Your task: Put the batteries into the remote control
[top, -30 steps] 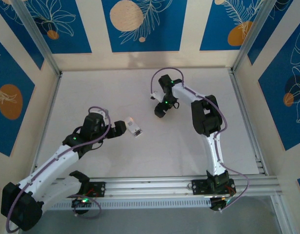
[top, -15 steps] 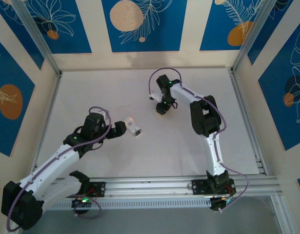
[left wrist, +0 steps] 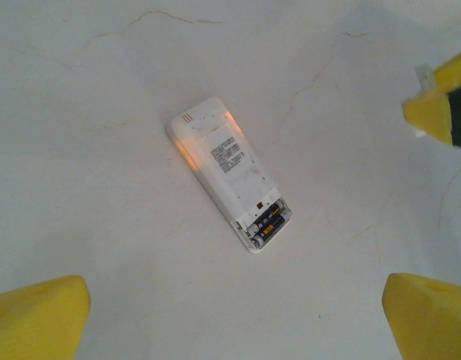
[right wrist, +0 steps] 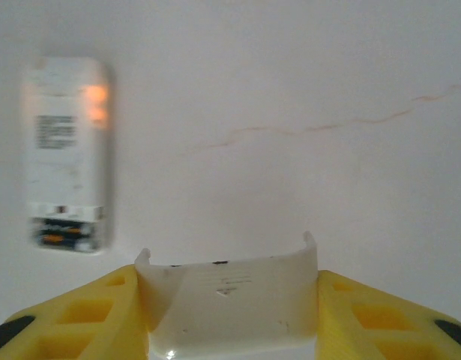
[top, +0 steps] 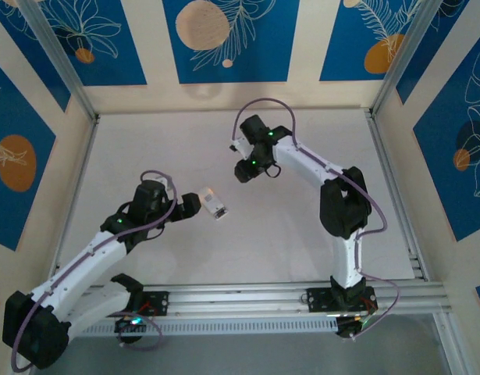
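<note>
remote control point(left wrist: 229, 174) lies face down on the counter point(left wrist: 80, 75), batteries point(left wrist: 265, 223) seated in its open bay. my right gripper point(right wrist: 229, 319) is clamped on the cover point(right wrist: 230, 289) to close it; left gripper point(left wrist: 230, 330) hovers spread apart.

Remote control point(left wrist: 229, 171) lies face-down, both batteries point(left wrist: 266, 223) seated inside, uncovered.

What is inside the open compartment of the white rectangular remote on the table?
Two dark grey cylindrical batteries lie side by side in the white remote control; their contacts are too small to see. The white plastic battery cover is off, held in the right gripper.
</note>
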{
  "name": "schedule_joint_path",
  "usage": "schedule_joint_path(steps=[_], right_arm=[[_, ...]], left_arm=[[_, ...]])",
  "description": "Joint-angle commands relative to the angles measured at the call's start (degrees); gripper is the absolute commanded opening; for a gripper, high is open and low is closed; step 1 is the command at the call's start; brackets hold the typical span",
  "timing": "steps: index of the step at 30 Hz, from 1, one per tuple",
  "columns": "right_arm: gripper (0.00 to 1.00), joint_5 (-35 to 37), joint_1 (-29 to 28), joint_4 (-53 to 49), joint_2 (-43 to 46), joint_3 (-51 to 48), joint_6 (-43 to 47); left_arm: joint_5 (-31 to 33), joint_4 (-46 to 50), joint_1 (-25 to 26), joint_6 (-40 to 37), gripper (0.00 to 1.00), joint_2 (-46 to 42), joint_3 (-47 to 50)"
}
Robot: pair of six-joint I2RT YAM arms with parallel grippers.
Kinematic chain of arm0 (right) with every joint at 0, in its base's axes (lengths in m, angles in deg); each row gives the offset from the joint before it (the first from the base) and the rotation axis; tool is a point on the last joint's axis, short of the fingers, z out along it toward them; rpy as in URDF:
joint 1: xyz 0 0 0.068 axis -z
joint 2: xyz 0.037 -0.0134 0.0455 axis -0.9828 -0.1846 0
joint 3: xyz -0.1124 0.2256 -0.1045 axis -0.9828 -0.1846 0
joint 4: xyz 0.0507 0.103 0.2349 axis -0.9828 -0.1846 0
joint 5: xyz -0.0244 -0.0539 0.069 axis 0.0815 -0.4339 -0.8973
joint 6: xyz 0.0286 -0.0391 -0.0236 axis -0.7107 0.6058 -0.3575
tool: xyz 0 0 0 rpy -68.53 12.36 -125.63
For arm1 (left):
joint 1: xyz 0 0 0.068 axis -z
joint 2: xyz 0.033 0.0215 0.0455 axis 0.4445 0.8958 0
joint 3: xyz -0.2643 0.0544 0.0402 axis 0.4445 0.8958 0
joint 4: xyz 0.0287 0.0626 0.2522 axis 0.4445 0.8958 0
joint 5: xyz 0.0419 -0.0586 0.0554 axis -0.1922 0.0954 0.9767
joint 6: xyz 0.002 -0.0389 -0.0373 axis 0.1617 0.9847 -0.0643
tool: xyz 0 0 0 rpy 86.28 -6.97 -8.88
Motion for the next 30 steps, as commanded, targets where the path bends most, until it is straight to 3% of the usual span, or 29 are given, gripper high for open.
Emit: schedule_joint_path(steps=[1, 6, 15, 30], right_arm=[[0.49, -0.72, -3.81, -1.97, 0.17, -2.91, -9.31], [0.50, 3.64, -8.69, -1.61, -0.59, -4.34, -13.68], [0.50, 4.94, -13.38, -0.10, -4.13, -4.52, -18.13], [0.53, 9.68, -16.67, 1.34, -10.86, -0.05, -16.75]], left_arm=[[-0.78, 1.10, -1.27, -0.55, 1.00, -1.60, -2.27], [1.32, 2.82, -1.45, -2.00, 1.00, -7.14, -2.05], [7.84, 9.11, -1.48, -4.73, 1.00, -16.72, -1.77], [7.79, 8.87, -1.45, -4.85, 1.00, -17.90, -0.63]])
